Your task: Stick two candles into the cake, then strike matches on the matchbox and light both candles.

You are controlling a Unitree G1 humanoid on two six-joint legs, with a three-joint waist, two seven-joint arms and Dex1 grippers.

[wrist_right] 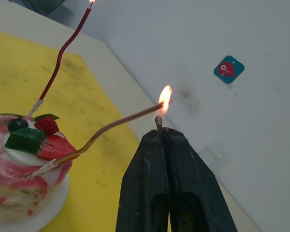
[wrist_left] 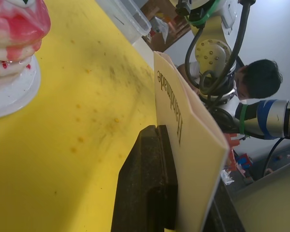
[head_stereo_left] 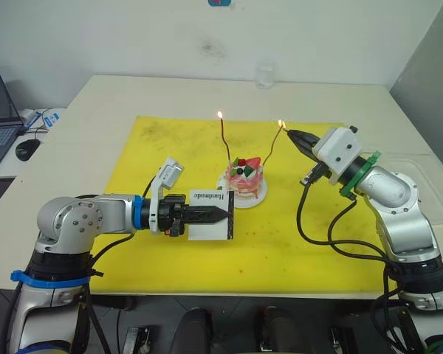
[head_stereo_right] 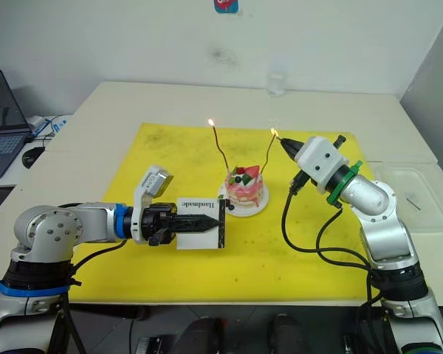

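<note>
Yellow matting covers the pale counter (head_stereo_left: 96,96), with the cake (head_stereo_left: 245,177) at its centre. Both candles stand in the frosting: the dark red candle (head_stereo_left: 225,140) already burns, while the right claw (head_stereo_left: 291,135), pinched shut on a burning match (wrist_right: 158,120), holds flame to the tan candle (wrist_right: 121,123), apparently to finish the lighting. Beside the cake, the left claw (head_stereo_left: 223,214) clamps the matchbox (head_stereo_left: 208,215) upright, presumably as a striking surface. Its wrist view reveals a person (wrist_left: 258,79) beyond the counter.

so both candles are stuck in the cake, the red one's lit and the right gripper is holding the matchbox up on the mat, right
Not quite: the left gripper holds the matchbox, as the left eye view shows. The right gripper pinches a match at the tan candle. Both candles stand in the cake; the red candle is lit.
</note>
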